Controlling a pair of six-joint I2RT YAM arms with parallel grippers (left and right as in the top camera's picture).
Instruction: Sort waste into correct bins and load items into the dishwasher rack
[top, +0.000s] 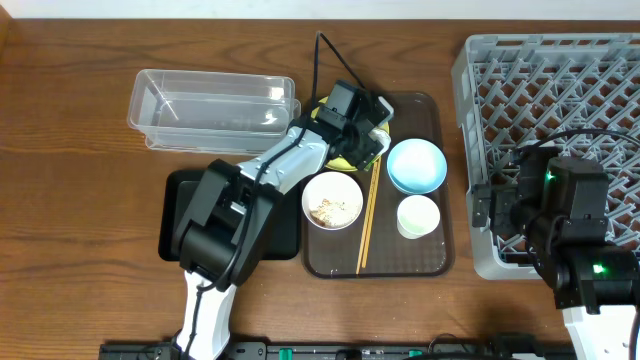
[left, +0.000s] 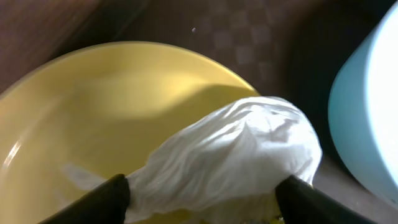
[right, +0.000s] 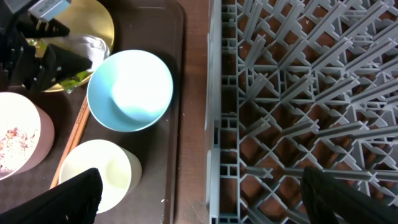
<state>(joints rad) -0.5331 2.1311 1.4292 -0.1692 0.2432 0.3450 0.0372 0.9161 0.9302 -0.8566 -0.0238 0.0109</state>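
Between the fingers (left: 93, 202) of the left hand (top: 364, 146), crumpled white paper (left: 236, 162) lies not yet gripped, with the fingers still closing on it. The paper is still resting on the yellow plate (left: 93, 106), which is set at the far left of the brown tray (top: 430, 110). Just beside the plate, a light blue bowl (top: 415, 165) is seen on the same tray. Nearer the front, a white bowl (top: 332, 200) with rice scraps (top: 328, 208), the chopsticks (top: 368, 220) and a small white cup (top: 418, 216) are laid out. To the left, a clear tub (top: 210, 108) and a black tray (top: 175, 215) are placed on the surface (top: 70, 150). The right hand (right: 202, 186) is spread wide and nothing is held in it. It is poised over the near left edge of the grey rack (top: 550, 80).
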